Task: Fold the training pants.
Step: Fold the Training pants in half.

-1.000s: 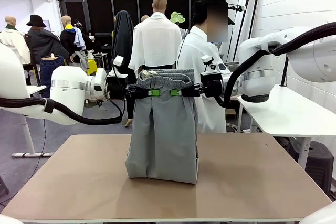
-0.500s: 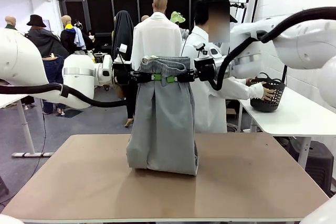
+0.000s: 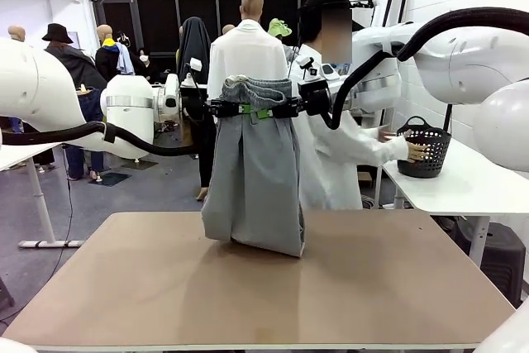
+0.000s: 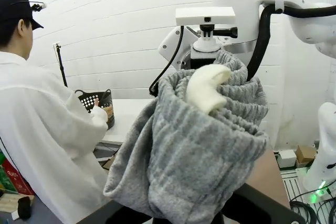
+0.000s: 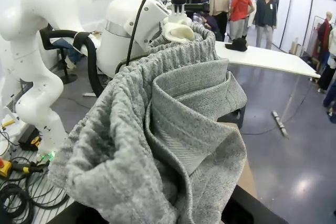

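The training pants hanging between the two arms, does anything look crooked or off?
Slightly. The training pants hang by the waistband from both grippers, left gripper and right gripper, jaws shut on it. The waistband bunches in a lump between them, and the bottom edge slants, lower on the right arm's side where it touches the table.

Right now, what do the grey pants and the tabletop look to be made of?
The pants look like soft knit jersey, matte: the wrist views show a fine ribbed weave, a gathered waistband, and limp draping folds. The tabletop looks like smooth brown board, possibly laminate or hardboard, with a dull sheen; which one it is can't be told.
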Available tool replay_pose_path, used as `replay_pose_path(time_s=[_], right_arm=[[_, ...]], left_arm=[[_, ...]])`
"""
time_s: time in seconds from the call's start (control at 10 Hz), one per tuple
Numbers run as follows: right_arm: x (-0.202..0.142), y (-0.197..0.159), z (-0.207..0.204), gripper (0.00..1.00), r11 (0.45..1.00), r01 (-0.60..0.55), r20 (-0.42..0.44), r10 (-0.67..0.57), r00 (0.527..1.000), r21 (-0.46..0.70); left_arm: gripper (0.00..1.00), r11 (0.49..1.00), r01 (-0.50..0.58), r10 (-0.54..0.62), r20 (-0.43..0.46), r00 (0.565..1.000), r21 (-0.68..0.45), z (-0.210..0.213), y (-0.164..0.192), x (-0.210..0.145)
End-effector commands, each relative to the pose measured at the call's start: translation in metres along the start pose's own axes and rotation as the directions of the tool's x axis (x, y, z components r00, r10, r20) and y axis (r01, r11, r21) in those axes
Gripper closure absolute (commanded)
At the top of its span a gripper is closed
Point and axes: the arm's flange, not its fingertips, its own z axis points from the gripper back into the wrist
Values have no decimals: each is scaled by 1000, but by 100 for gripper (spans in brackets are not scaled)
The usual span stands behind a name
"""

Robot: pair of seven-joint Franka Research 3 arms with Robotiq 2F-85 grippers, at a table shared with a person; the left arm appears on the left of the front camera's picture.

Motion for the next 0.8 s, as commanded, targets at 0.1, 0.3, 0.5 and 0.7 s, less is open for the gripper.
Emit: replay_pose_path(time_s=[0.1, 0.3, 0.5, 0.7], right_arm=[[-3, 9, -1, 100, 1000, 7, 4, -7, 1000, 9], [-4, 1, 0, 100, 1000, 9, -2, -9, 1000, 3], [8, -29, 3, 100, 999, -5, -37, 6, 999, 44], [20, -54, 6, 100, 999, -29, -50, 31, 998, 40]], left_arm=[[100, 1000, 3, -2, 5, 1000, -27, -3, -5, -2], [100, 1000, -8, 8, -3, 1000, -5, -2, -2, -4], [100, 1000, -14, 14, 13, 1000, 6, -4, 11, 1], [100, 999, -17, 17, 11, 1000, 37, 2, 29, 7]])
